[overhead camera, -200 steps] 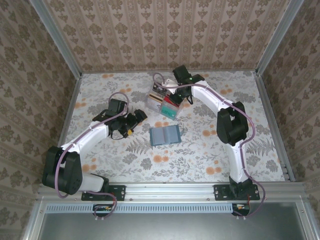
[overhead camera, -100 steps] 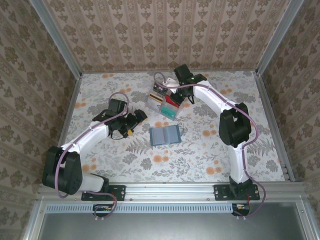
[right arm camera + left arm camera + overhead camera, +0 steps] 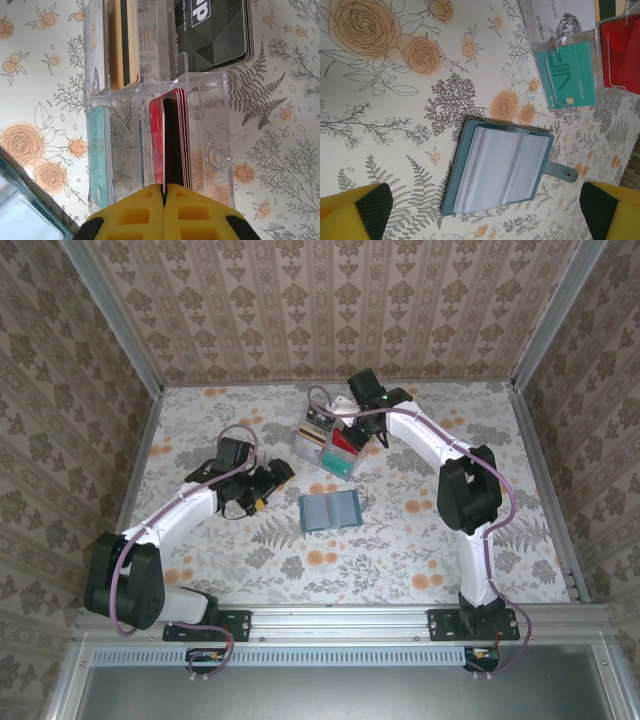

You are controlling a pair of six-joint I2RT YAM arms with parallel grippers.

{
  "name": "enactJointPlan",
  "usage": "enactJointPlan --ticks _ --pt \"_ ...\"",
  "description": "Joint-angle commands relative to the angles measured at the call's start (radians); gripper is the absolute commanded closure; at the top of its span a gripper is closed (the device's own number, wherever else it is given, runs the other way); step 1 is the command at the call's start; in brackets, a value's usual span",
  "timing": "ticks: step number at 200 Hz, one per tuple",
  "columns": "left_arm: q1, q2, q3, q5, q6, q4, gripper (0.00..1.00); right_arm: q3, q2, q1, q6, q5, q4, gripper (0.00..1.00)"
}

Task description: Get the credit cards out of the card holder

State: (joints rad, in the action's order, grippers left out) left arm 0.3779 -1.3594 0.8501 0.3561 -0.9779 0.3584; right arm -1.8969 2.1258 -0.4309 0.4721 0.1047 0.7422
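Floral-printed tabletop (image 3: 400, 550) between patterned walls carries everything. The right end effector (image 3: 164, 192) is pinched shut over the clear tray (image 3: 215, 125). A red card (image 3: 157, 145) runs edge-on straight out from its fingertips and looks gripped. Its long axis points away from the fingers, down into the compartment where the other red cards (image 3: 183, 135) stand upright, so letting go looks like the step in hand. Neighbouring compartments hold a teal card (image 3: 567, 75), a black card (image 3: 212, 30) and gold-striped cards (image 3: 122, 45).

The left end effector (image 3: 268, 483) is spread wide and holds nothing. The card holder (image 3: 502, 172) lies open and flat just ahead of it, on the near side of the tray. Its long axis runs left to right across the tabletop, and its snap tab (image 3: 565, 173) sticks out of one short side. Its sleeves look empty. The left arm is the nearer one to it.
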Motion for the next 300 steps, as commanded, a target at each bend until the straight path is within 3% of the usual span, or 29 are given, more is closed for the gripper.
enactJointPlan --ticks 1,41,84,122,138,189,209,243,268,300 --pt "-0.001 -0.001 -0.003 0.011 0.019 0.008 0.00 -0.031 0.033 -0.003 0.001 -0.021 0.033 0.89" --pt "-0.001 -0.003 0.001 0.006 0.023 0.010 0.00 -0.067 0.038 -0.005 -0.033 -0.020 0.037 0.77" --pt "0.000 -0.009 0.003 -0.006 0.041 0.022 0.00 -0.047 -0.042 -0.004 -0.108 -0.012 0.012 0.70" --pt "0.006 -0.017 0.003 -0.024 0.059 0.025 0.00 0.090 -0.207 -0.003 -0.245 -0.012 -0.056 0.45" --pt "0.012 -0.023 0.005 -0.035 0.070 0.022 0.00 0.176 -0.277 -0.003 -0.346 0.004 -0.080 0.39" --pt "0.020 -0.035 0.003 -0.089 0.096 0.039 0.00 0.420 -0.431 -0.060 -0.551 0.136 -0.079 0.33" --pt "0.021 -0.033 -0.009 -0.107 0.096 0.030 0.00 0.511 -0.460 -0.123 -0.627 0.073 -0.138 0.32" --pt "0.021 -0.030 -0.029 -0.129 0.096 0.016 0.00 0.617 -0.408 -0.217 -0.781 -0.004 -0.227 0.29" --pt "0.020 -0.033 -0.030 -0.140 0.104 0.028 0.00 0.646 -0.324 -0.237 -0.853 0.058 -0.281 0.27" --pt "0.021 -0.032 -0.034 -0.132 0.105 0.033 0.00 0.630 -0.255 -0.265 -0.872 0.038 -0.280 0.27"
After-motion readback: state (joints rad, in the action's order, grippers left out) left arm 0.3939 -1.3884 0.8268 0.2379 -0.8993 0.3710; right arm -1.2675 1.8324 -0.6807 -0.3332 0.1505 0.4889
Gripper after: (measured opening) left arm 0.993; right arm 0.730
